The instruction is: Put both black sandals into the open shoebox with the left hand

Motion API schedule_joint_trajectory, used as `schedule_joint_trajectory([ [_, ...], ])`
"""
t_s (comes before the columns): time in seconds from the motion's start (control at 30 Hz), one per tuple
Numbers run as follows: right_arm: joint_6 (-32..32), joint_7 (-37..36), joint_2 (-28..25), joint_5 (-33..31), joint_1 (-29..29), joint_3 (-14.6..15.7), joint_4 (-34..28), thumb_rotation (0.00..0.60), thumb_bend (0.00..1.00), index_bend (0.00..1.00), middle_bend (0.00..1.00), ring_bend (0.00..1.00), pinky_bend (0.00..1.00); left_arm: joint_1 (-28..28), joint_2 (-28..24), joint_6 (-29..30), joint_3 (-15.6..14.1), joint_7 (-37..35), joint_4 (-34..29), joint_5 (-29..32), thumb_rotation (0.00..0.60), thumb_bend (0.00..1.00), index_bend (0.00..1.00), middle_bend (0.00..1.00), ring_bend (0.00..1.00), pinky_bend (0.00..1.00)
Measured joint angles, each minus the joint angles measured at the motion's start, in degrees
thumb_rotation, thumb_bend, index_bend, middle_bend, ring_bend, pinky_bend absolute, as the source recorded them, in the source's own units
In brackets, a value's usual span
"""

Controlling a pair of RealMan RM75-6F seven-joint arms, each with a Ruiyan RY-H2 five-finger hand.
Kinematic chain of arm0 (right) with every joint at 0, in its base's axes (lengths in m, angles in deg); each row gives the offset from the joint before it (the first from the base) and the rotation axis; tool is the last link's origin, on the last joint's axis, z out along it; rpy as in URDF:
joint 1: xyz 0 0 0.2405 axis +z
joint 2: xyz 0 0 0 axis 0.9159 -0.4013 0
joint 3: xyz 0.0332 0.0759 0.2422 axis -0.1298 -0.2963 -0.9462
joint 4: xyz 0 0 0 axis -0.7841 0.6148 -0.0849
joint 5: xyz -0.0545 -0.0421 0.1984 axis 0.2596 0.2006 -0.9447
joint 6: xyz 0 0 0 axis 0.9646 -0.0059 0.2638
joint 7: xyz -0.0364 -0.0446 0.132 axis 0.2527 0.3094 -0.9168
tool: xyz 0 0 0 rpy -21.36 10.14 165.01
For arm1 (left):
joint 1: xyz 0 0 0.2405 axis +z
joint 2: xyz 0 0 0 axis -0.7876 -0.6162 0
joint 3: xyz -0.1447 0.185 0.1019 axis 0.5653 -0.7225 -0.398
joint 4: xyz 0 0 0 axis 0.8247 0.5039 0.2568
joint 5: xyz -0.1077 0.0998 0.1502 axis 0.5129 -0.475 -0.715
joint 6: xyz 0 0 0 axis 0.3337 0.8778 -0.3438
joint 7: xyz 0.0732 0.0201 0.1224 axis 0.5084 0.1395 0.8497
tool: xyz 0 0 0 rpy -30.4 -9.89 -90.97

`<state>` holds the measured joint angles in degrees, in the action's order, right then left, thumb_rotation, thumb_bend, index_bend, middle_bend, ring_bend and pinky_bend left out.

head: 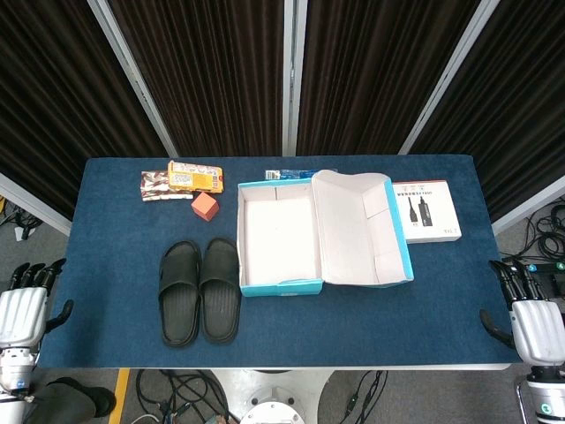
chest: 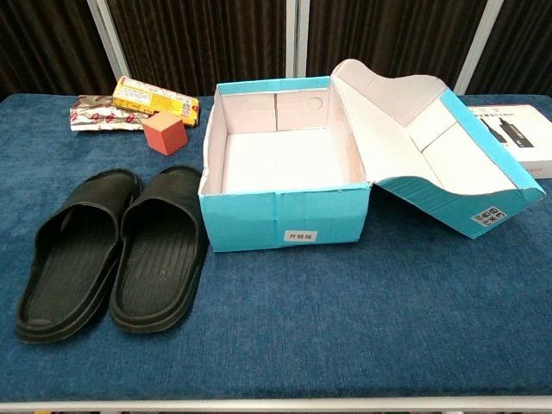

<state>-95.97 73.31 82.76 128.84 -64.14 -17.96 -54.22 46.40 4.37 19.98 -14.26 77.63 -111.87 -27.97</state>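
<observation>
Left hand (head: 22, 316) rests off the counter's (head: 115, 256) near-left corner, fingers (head: 35, 276) apart, holding nothing. Right hand (head: 534, 327) likewise at the near-right corner. Both black sandals (head: 199, 291) lie side by side on the counter, well apart from the left hand, just left of the open shoebox (head: 278, 234).

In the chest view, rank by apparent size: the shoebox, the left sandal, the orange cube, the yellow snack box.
1. shoebox, largest by far.
2. left sandal, though nearness to the camera enlarges it.
3. yellow snack box.
4. orange cube, smallest; the margin over it is modest.
</observation>
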Motion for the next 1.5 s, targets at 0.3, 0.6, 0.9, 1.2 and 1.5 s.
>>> schedule_joint_trajectory([
  [0.3,1.3,0.5,0.1,-0.5,0.9,-0.5,-0.2,0.6,0.22,0.08,0.12,0.04,0.19,-0.4,0.8,-0.5,1.3,1.5,-1.0,0.7,0.6,0.31,0.15,0.26,0.17,0.13],
  [0.6,1.5,2.4,-2.6,-0.1,2.2,-1.8,-2.1,0.6,0.22,0.08,0.12,0.04,0.19,-5.4,-1.4,-5.8,3.5,-1.9,-3.8,-1.5,0.6,0.31,0.16,0.27,0.25,0.23],
  [0.9,2.1,5.1,-5.8,1.2,3.9,-2.8,-5.2,0.6,0.23,0.08,0.12,0.04,0.19,-16.7,-3.4,-21.7,7.3,-7.5,-5.7,-0.8,0.6,0.16,0.18,0.27,0.7,0.86],
  [1.2,1.6,5.6,-6.5,1.2,3.9,-2.9,-6.0,0.6,0.23,0.08,0.12,0.04,0.19,-28.8,-1.2,-38.1,9.6,-4.3,-6.2,8.2,0.6,0.09,0.13,0.19,0.73,0.9],
  [1.5,1.4,4.8,-6.5,1.5,3.8,-2.4,-6.0,0.6,0.23,0.08,0.12,0.04,0.19,-36.8,3.9,-44.7,10.0,2.4,-4.4,23.2,0.6,0.09,0.12,0.16,0.73,0.9],
])
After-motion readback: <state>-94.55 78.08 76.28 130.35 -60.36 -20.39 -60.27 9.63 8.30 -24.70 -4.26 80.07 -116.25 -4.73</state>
